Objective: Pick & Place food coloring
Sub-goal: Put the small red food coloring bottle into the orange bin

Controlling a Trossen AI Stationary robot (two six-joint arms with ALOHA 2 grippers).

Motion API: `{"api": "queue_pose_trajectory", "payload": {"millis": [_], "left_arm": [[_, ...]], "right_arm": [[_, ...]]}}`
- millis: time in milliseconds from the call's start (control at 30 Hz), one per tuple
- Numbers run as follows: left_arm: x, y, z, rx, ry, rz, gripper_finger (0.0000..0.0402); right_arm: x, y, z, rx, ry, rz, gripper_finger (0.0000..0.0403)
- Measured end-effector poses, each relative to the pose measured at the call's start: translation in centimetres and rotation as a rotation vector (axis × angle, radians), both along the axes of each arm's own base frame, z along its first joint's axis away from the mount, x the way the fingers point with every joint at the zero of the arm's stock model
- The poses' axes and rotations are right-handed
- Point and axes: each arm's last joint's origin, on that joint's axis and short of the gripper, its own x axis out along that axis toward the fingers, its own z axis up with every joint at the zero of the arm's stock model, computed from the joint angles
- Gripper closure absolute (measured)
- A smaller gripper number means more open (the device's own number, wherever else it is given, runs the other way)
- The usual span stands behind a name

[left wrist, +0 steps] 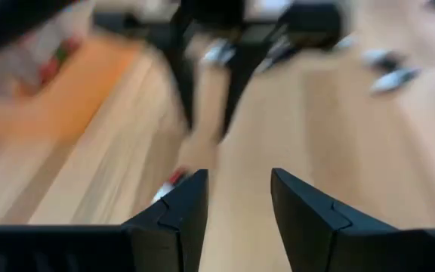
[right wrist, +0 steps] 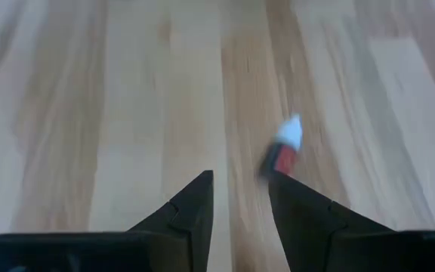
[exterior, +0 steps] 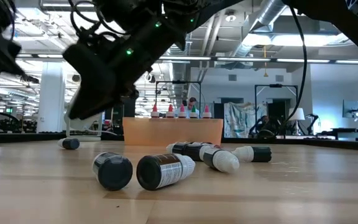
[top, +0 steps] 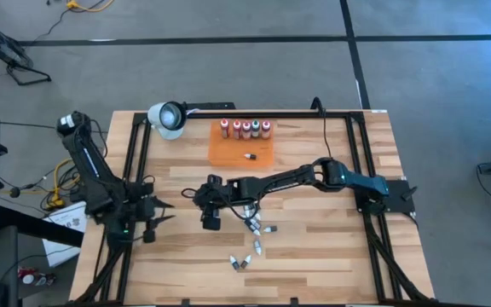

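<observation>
The wooden table (top: 331, 247) is carrying everything, and at its twelve o'clock edge the flat orange tray (top: 228, 153) is serving as the collecting place: a row of capped bottles (top: 245, 129) is standing upright along its far side, with one small vial (top: 250, 156) lying on it. The right arm is reaching from three o'clock across the middle, its right gripper (right wrist: 240, 198) hanging with a narrow gap between empty fingers, just beside a red bottle (right wrist: 284, 147) lying on the bare wood, likely lining up a pick. The left gripper (left wrist: 236, 200) is moving quickly at nine o'clock, fingers likewise narrowly parted and holding nothing. Loose vials (top: 258, 234) are lying scattered toward six o'clock, not yet moved.
</observation>
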Motion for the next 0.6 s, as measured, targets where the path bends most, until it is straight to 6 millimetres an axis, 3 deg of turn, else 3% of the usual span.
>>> {"api": "queue_pose_trajectory", "payload": {"millis": [200, 433, 600], "left_arm": [[1.2, 1.4, -2.0, 0.014, 0.117, 0.170, 0.0262], [2.2, 2.9, -4.6, 0.005, 0.166, 0.243, 0.0262], [2.5, 3.6, -5.5, -0.003, 0.158, 0.244, 0.0262]], "right_arm": [[-0.6, 1.1, 0.0, -0.011, 0.048, 0.023, 0.0282], [-0.9, 2.9, 0.1, -0.034, 0.053, 0.081, 0.0282], [-1.9, 4.7, 2.0, -0.061, 0.056, 0.130, 0.0282]]}}
